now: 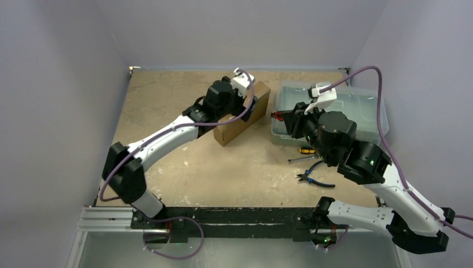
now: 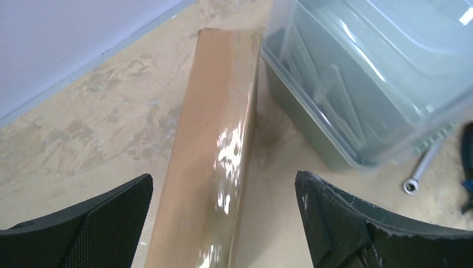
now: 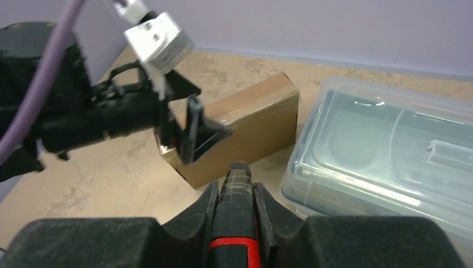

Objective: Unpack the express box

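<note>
On the worktop (image 1: 223, 167), seen from above, the left end effector (image 2: 223, 187) is held over the express box (image 1: 241, 124) with its jaws spread wide. One finger is seen on either side of the box's upper edge, and neither is seen touching it. The express box is stood on a long narrow edge toward 12 o'clock from the worktop's middle. Its glossy taped edge is turned upward, and its flap is shut. From the box's 3 o'clock side, the right end effector (image 3: 235, 192) is pointed toward the cardboard, and a black tool (image 3: 236, 184) with a red band is clamped between its fingers. The tool's tip is kept short of the box. At about 4 o'clock from the worktop's middle, a yellow-handled tool (image 1: 306, 150), a silver wrench (image 1: 301, 159) and blue-handled pliers (image 1: 315, 177) are laid near one another. At 2 o'clock a clear plastic bin (image 1: 362, 111) is set just beside the box, with its lid on.
</note>
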`<state>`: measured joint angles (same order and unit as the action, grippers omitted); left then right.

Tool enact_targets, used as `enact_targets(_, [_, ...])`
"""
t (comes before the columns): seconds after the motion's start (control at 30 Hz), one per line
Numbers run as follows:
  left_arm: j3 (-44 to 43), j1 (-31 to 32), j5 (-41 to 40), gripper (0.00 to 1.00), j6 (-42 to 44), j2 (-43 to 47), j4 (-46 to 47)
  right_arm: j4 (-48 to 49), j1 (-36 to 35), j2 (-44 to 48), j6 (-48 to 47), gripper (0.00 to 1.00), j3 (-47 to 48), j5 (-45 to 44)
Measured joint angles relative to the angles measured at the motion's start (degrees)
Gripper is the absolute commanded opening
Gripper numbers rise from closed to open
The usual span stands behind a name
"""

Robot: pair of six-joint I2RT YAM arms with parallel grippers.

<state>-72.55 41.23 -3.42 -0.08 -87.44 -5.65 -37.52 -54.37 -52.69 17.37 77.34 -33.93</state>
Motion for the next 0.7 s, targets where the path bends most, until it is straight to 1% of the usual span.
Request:
enact_targets(0.07, [-5.01, -0.48, -0.85, 0.9, -0.66, -4.68, -0.76, -0.11, 0.0, 0.74, 0.02, 0.0, 0.0, -0.31])
enact_targets(0.2, [-19.5, -2.69, 1.25, 0.87, -1.86, -15.28, -4.61, -0.83, 0.0, 2.62, 0.52, 0.0, 0.0, -2.19])
enact_targets(0.3, [-27.67, -3.93, 2.89, 0.87, -1.86, -21.18, -7.08, -1.7, 0.0, 4.55, 1.31, 0.0, 0.04, -4.2])
enact_targets(0.37, [-30.6, -4.46, 3.96, 0.9, -1.84, -24.0, -7.8, -2.19, 0.0, 5.75, 1.75, 0.0, 0.22, -5.44])
enact_targets(0.4, [-31.54, -4.55, 4.72, 0.95, -1.84, -25.24, -7.93, -2.45, 0.0, 6.23, 1.92, 0.0, 0.44, -6.05])
enact_targets(0.43, [-31.91, -4.52, 5.27, 0.98, -1.84, -26.12, -8.07, -2.62, 0.0, 6.62, 2.12, 0.0, 0.74, -6.84])
enact_targets(0.6, [-34.36, -4.33, 8.66, 0.99, -2.38, -30.53, -8.79, -3.91, 0.0, 7.89, 2.6, 0.0, 2.43, -8.79])
enact_targets(0.7, [-35.3, -3.93, 9.03, 0.99, -2.71, -32.39, -8.66, -4.72, 0.0, 8.07, 2.84, 0.0, 2.47, -8.85])
